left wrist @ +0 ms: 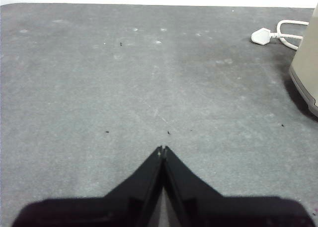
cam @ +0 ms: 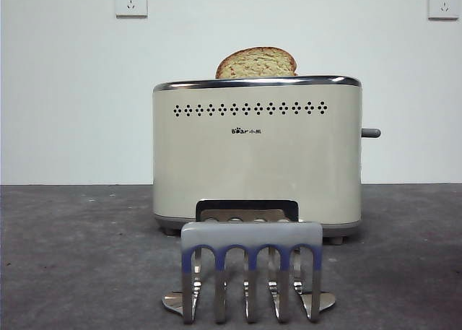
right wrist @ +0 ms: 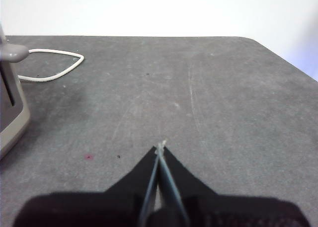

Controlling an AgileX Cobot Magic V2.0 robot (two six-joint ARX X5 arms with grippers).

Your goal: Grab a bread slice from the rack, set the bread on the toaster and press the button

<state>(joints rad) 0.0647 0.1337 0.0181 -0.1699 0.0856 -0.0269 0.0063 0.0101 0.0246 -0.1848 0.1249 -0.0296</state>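
The button (right wrist: 12,52) sits at the upper left of the right wrist view, nearer the closed, empty right claw (right wrist: 161,146).

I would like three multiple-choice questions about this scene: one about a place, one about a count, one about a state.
1. Where is the slice of bread?
A. in the rack
B. in the top of the toaster
C. flat on the table

2. How many upright prongs does the rack have?
A. three
B. five
C. eight

3. How is the left gripper?
A. shut on nothing
B. shut on the bread
C. wide open

Answers:
1 B, its domed top rises above the toaster rim.
2 B, five prongs show under the frosted band.
3 A, its tips meet over the bare table.
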